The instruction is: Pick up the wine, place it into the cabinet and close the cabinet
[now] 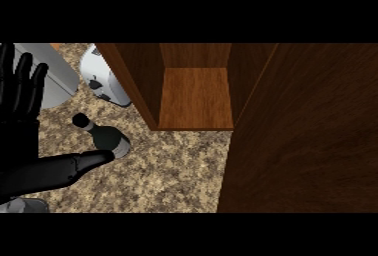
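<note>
The left robot hand (21, 150) spreads wide beside the wine bottle (109, 137) on the worktop (170, 170), its thumb tip at the bottle's body, holding nothing. A sound grasp likely needs the fingers wrapped round the body before lifting. Beyond, the cabinet (196, 100) stands open, its door (310, 140) swung wide and its shelf showing only bare wood.

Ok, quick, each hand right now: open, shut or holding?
Left hand: open, fingers straight, holding nothing.
Right hand: not in view.

Dark wine bottle (108, 137) standing, wooden cabinet (196, 97) open nearby
</note>
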